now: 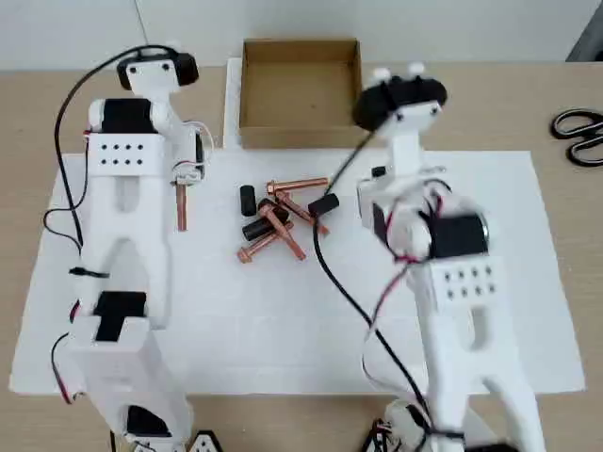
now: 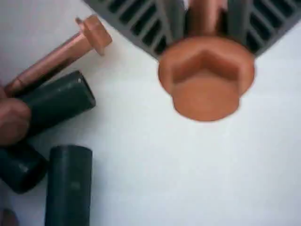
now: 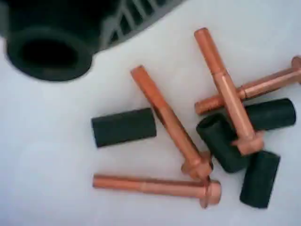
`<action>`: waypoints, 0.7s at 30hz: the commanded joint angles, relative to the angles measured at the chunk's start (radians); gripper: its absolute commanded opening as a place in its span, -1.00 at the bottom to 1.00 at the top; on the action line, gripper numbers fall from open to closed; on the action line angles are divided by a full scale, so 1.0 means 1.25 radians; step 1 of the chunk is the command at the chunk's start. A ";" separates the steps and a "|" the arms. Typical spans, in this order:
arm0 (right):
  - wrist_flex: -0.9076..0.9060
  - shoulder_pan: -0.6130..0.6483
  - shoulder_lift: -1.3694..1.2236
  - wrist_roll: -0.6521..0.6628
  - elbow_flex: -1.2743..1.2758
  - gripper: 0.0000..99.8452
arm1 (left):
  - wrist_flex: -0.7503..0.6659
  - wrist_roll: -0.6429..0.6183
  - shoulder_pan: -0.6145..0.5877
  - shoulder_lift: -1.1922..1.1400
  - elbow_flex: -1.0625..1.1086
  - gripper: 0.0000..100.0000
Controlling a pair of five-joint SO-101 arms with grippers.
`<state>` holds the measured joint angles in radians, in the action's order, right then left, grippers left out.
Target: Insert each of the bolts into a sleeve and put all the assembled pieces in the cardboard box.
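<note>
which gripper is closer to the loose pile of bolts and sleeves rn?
Right. The right gripper, holding a black sleeve, is at the edge of the pile. The left gripper, holding a bolt, stands apart on the pile's other side.

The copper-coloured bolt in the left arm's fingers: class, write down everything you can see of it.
The copper-coloured metal bolt has a hexagonal head on a round flange and a smooth, straight shank. The left gripper is shut on the shank, with the head pointing away from it. The bolt is over the white sheet, apart from the other loose parts, and has no sleeve on it.
</note>
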<state>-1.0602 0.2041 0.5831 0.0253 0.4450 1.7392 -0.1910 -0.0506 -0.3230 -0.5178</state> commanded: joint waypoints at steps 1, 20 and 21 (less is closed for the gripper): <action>0.129 0.012 0.161 0.032 0.182 -0.99 | -0.004 0.007 0.004 0.150 0.078 -0.99; 0.136 0.109 0.522 -0.092 0.405 -0.99 | -0.153 0.048 0.086 0.426 0.483 -0.99; 0.143 0.109 0.563 -0.077 0.450 -0.99 | -0.162 0.043 0.083 0.426 0.484 -0.99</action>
<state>-0.9022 0.3360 1.1416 -0.1051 0.9252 1.5535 -0.1358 0.0552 0.1527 0.0867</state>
